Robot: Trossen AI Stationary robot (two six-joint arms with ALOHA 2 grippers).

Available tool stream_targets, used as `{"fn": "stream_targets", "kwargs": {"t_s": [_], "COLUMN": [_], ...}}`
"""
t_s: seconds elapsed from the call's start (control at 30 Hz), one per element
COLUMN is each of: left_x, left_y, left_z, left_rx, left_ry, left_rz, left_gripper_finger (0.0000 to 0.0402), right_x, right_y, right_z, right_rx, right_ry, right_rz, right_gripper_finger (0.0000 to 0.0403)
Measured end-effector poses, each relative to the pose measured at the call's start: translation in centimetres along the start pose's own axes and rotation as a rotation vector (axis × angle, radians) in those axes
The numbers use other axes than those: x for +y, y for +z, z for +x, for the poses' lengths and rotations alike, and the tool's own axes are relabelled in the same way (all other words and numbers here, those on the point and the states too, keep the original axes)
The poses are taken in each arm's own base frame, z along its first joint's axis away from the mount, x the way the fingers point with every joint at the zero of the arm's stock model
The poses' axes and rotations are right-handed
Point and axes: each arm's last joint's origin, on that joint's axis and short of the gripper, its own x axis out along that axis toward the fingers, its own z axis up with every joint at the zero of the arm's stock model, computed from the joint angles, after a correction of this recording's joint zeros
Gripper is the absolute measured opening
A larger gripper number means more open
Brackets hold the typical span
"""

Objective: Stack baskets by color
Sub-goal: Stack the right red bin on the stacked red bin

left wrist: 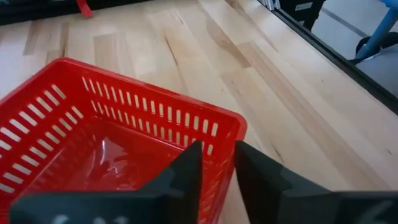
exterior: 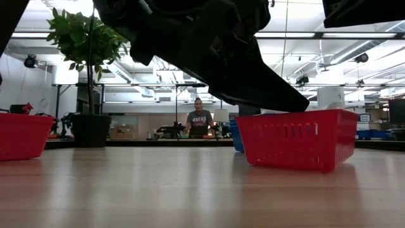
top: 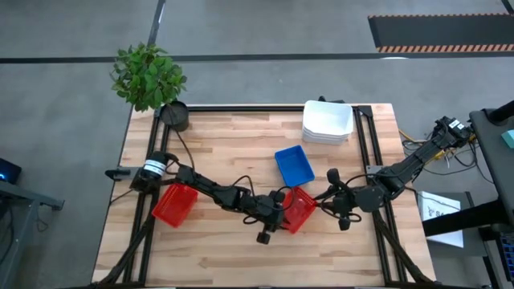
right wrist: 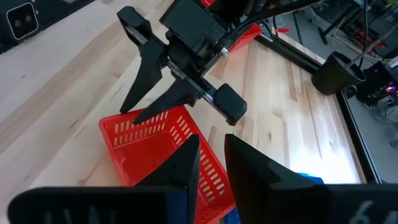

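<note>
The red slotted plastic basket (top: 299,208) being worked on sits near the middle of the wooden surface (top: 225,257), a little toward its front edge. It is thin-walled and perforated, so it is probably light and somewhat springy; the rim is the sensible place to pinch it, since the smooth floor offers no purchase and a hard squeeze could flex the wall.

The left claw (left wrist: 216,163) straddles one short wall of this basket, one finger inside and one outside, its jaws narrowed onto the rim. The right claw (right wrist: 211,155) has its fingers nearly shut well above the basket, not gripping it.

A second red basket (top: 174,204) lies toward the left edge, a blue plastic basket (top: 294,164) just behind the held one, and a stack of white rounded baskets (top: 328,122) near the far right corner.

No label or brand is readable on any basket.
</note>
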Motion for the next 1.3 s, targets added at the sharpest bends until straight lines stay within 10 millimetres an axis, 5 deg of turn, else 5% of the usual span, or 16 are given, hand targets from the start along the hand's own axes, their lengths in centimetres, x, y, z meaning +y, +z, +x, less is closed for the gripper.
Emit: {"fn": "stream_targets", "kwargs": {"t_s": [0.2,0.3,0.57,0.93,1.3], "left_x": [0.1,0.1,0.0,-1.0,-0.8], "left_y": [-0.1,0.2,2.3,2.2,0.2], "left_z": [0.0,-0.3,-2.1,-1.9,0.0], "left_rx": [0.004,0.002,0.000,0.020,0.017], "left_ry": [-0.027,-0.028,-0.025,0.060,0.044], "left_rz": [-0.024,-0.024,0.028,0.196,0.084], "left_gripper_finger": [0.0010,0.0008,0.0052,0.0203,0.0184], "right_x": [0.0,0.0,0.0,0.0,0.0], "right_y": [0.0,0.0,0.0,0.0,0.0], "right_z": [0.0,0.0,0.0,0.0,0.0], "right_rx": [0.001,0.001,-0.002,-0.001,-0.001], "right_ry": [0.001,0.000,0.000,0.000,0.000], "right_rz": [0.000,0.000,-0.009,-0.021,-0.025], "right_gripper_finger": [0.0068,0.0068,0.0068,0.0068,0.0068]}}
